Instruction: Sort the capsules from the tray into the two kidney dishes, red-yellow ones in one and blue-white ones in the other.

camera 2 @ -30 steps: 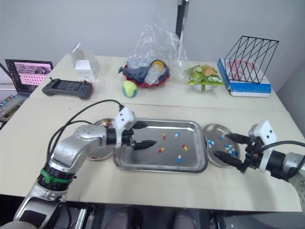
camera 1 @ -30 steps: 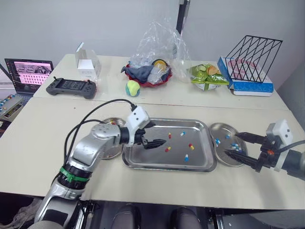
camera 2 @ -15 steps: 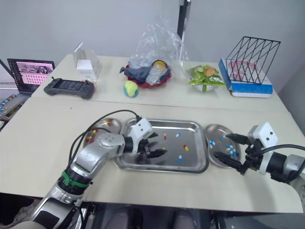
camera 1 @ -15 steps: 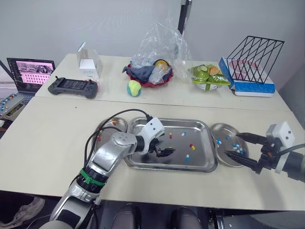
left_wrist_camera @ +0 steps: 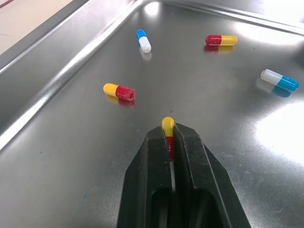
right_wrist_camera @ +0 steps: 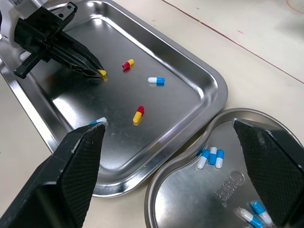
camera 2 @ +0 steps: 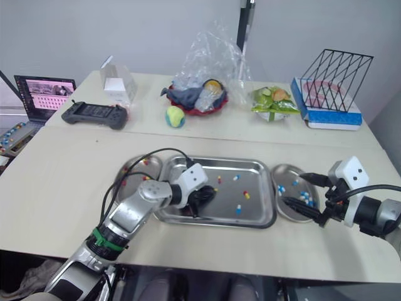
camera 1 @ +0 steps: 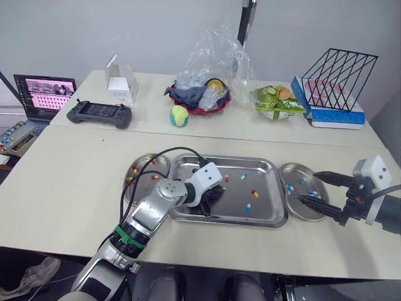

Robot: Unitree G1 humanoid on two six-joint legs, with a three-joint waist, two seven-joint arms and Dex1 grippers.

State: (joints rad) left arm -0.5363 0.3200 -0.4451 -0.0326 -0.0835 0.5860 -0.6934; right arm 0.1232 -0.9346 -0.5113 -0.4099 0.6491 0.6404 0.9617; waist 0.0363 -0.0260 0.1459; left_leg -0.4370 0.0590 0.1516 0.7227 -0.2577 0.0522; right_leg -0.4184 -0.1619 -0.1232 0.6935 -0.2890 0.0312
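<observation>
My left gripper [left_wrist_camera: 168, 129] is down inside the steel tray [camera 1: 263, 216], shut on a red-yellow capsule [left_wrist_camera: 167, 127] whose yellow end sticks out past the fingertips, right at the tray floor. Loose in the tray lie two red-yellow capsules [left_wrist_camera: 119, 90] [left_wrist_camera: 221, 40] and blue-white ones [left_wrist_camera: 143, 41] [left_wrist_camera: 279, 80]. The left kidney dish [camera 1: 141, 167] holds red-yellow capsules. Over the right kidney dish [camera 1: 299, 210], which holds several blue-white capsules [right_wrist_camera: 211, 157], my right gripper [camera 1: 308, 188] hangs open with nothing in it.
Along the back of the table stand a laptop [camera 1: 44, 94], a game controller [camera 1: 99, 113], a white box [camera 1: 121, 83], a tennis ball [camera 1: 179, 115], a red bowl under a plastic bag [camera 1: 200, 94], a green snack bag [camera 1: 276, 100] and a wire rack [camera 1: 335, 81].
My left gripper went down onto the tray floor and closed on a red-yellow capsule. The right gripper stayed open over its dish. The camera view shifted slightly.
</observation>
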